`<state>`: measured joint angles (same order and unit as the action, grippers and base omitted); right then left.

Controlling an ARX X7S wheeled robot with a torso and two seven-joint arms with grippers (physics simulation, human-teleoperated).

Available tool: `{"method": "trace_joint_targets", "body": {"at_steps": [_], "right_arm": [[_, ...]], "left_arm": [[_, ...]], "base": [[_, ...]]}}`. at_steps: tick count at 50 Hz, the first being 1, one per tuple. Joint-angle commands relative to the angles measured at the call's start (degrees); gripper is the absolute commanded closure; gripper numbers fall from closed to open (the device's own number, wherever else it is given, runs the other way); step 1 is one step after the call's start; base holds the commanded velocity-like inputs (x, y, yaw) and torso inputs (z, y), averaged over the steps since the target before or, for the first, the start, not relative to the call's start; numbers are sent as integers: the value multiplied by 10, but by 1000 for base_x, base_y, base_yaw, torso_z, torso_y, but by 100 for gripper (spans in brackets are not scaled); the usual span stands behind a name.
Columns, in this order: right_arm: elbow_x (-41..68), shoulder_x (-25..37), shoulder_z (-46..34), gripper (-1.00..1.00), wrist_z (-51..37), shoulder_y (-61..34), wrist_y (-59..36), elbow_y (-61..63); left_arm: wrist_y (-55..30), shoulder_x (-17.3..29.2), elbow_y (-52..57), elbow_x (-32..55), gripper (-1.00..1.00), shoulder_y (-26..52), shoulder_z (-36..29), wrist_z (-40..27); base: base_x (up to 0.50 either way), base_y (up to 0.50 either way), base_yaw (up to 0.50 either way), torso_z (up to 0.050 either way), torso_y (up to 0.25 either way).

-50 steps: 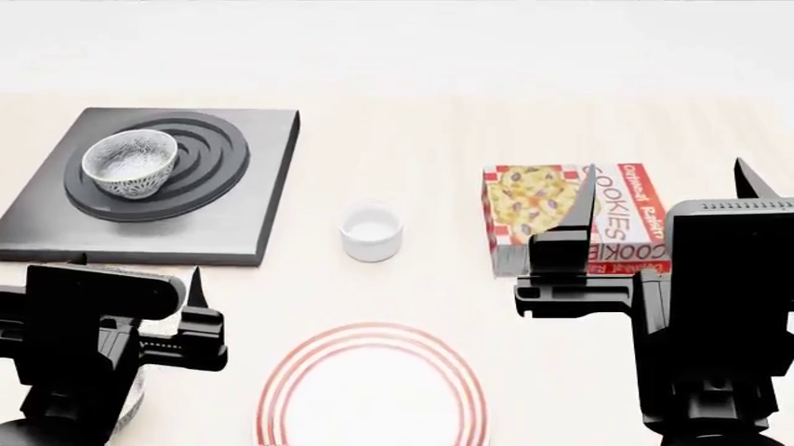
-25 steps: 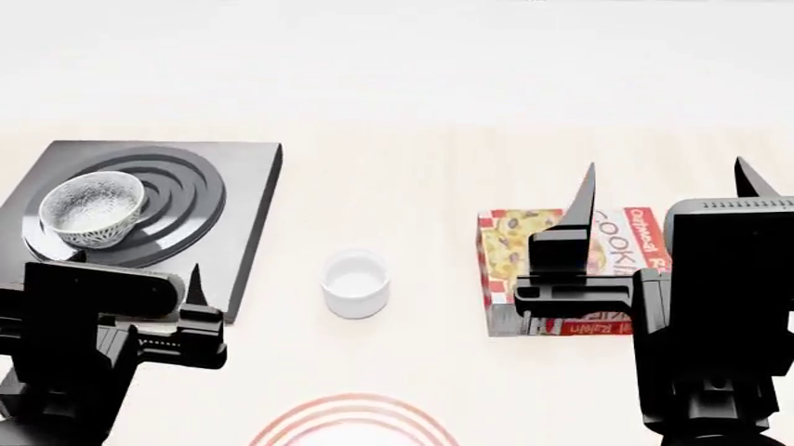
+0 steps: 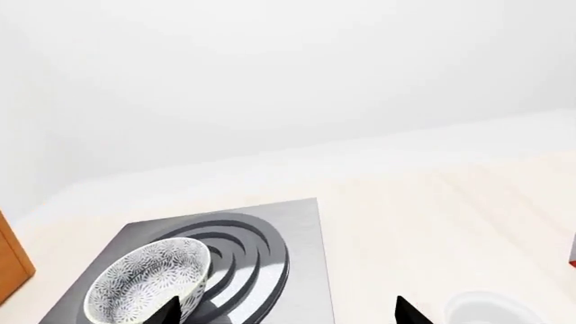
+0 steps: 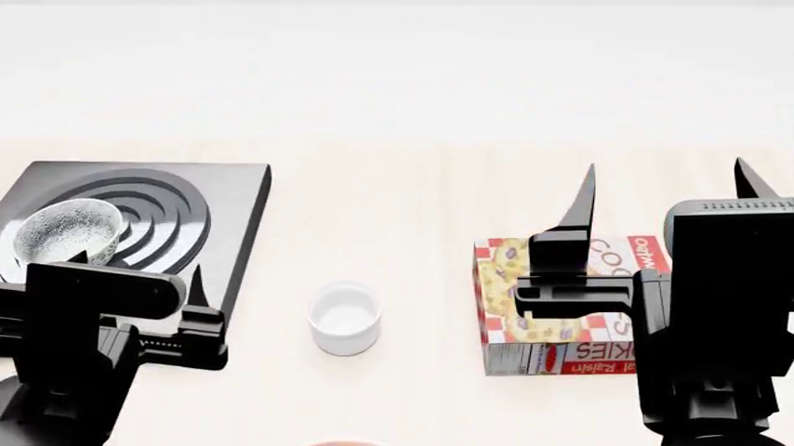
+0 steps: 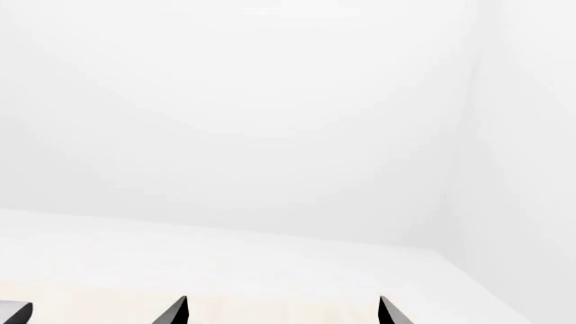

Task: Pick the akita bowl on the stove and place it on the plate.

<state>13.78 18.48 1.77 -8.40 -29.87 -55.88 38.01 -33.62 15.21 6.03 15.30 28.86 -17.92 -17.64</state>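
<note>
Bright, even, diffuse light throughout; renders sharp, shadows soft and faint, upper backgrounds washed near-white

The bowl (image 4: 67, 233) wore a fine black-and-white mesh inside and a pale grey-white outside. The stove (image 4: 236, 209) was a dark grey slab with black rings on top. The bench (image 4: 397, 186) was pale, light wood in tone. A plain white cup (image 4: 345, 319) stood on it. The cookie box (image 4: 559, 311) was red and white, with a yellow speckled picture and red checks. Both arms and their fingers (image 4: 581, 200) were black.
</note>
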Motion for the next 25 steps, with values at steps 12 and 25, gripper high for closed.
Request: {"method": "trace_joint_targets", "body": {"at_steps": [12,25], "right_arm": [[5,2,-2,-100,-5,-2,-8,3],[5,5,-4,-100,-7,-1,-1,-1]], "left_arm": [[-22,-2,25,30,-100,5,17,-3],[-108,3,20,44,-100,99,32,-16]], "base": [[257,-28,0,0,0],[9,0,0,0,0]]}}
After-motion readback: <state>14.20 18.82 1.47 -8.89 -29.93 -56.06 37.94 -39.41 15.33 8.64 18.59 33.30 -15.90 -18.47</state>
